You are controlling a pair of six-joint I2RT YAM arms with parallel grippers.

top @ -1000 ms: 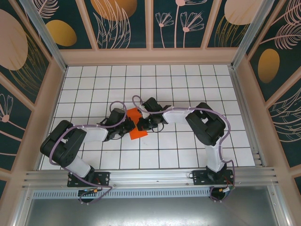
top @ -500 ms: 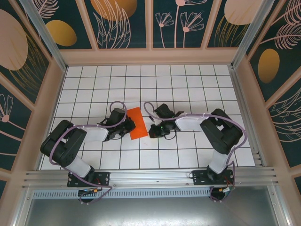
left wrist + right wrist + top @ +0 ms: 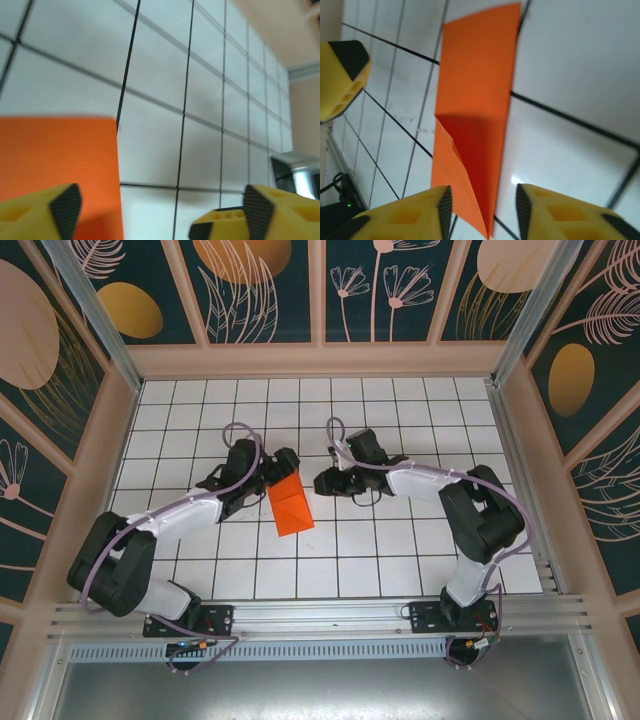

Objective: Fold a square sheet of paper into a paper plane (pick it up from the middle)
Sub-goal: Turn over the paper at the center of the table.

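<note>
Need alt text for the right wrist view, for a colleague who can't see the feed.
A folded orange-red sheet of paper lies on the white gridded table as a long narrow strip, with a darker triangular fold at its near end. The right gripper is open, its two yellow fingers framing the strip's near tip at the bottom of the picture.
</note>
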